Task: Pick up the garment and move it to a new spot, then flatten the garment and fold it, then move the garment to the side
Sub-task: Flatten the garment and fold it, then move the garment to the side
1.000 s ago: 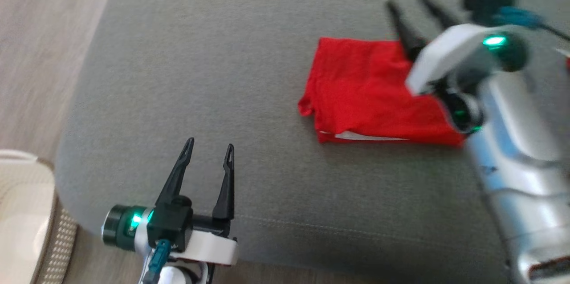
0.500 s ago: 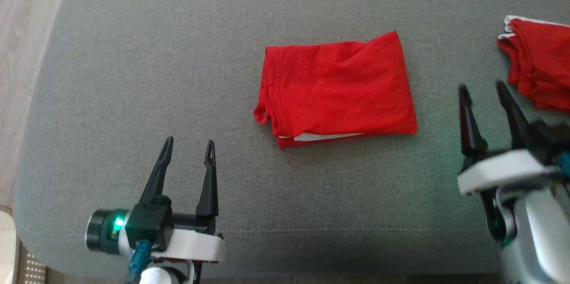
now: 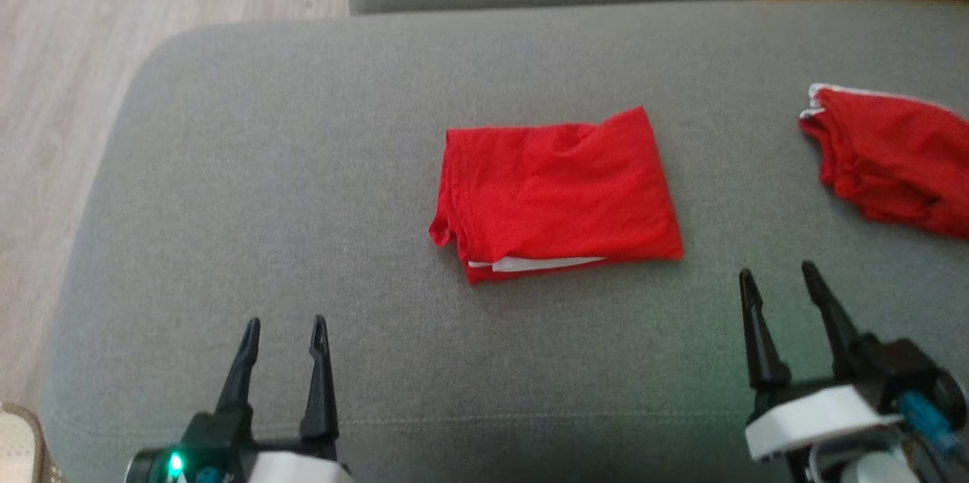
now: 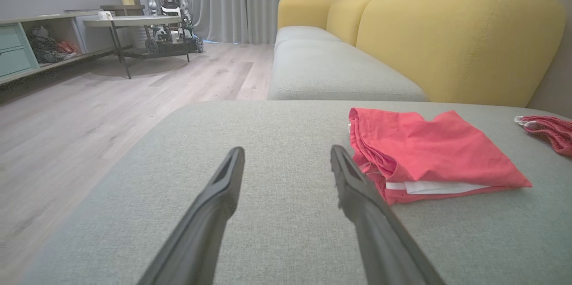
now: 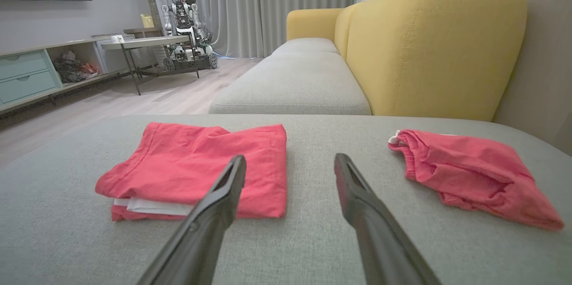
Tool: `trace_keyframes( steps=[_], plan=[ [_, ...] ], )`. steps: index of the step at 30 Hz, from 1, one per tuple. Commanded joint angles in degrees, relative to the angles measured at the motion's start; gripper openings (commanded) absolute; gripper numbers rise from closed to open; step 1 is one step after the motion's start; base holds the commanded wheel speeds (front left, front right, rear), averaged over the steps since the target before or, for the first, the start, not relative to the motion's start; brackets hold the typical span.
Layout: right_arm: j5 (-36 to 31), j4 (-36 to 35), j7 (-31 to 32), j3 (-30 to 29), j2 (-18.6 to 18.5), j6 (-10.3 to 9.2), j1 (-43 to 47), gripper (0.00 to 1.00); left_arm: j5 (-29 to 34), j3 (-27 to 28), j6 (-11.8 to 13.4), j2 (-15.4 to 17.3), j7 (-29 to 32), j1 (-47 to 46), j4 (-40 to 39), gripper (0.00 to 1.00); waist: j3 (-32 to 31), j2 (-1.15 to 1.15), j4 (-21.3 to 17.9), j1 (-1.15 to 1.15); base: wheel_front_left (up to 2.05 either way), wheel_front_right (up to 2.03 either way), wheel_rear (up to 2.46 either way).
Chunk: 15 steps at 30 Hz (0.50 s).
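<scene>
Both hands are wide open and empty: the left hand (image 3: 285, 322) and the right hand (image 3: 777, 271) stand over the near edge of the grey sofa seat (image 3: 303, 165). The folded red garment (image 3: 556, 191) lies mid-seat, a white layer (image 3: 541, 264) showing at its near edge. A second red garment (image 3: 893, 161) lies crumpled, well apart to the right.

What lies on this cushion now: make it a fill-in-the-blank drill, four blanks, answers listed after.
1. The folded garment on the grey cushion is ____ in colour.
2. The left gripper and right gripper both stand ____, holding nothing.
3. In the head view, the crumpled garment lies to the folded one's ____.
4. The sofa backrest is ____.
Missing words: red; open; right; yellow.
</scene>
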Motion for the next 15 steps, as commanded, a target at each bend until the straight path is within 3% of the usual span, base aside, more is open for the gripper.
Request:
trace_keyframes(
  steps=[1, 15],
  plan=[
    [-0.21, -2.22, -0.52, 1.36, 0.04, -0.01, -0.33, 1.00, 0.62, 2.29, -0.31, -0.59, -0.45, -0.76, -1.81, 1.00, -1.61, 0.00, 0.15, 0.00, 0.00, 0.00, 0.00],
    [0.86, -2.38, -0.53, 2.70, 0.19, -0.01, 2.01, 1.00, 1.76, 3.58, -2.54, -1.32, -0.45, 1.33, -0.77, 1.00, -4.05, 0.00, 0.17, 0.00, 0.00, 0.00, 0.00]
  ],
)
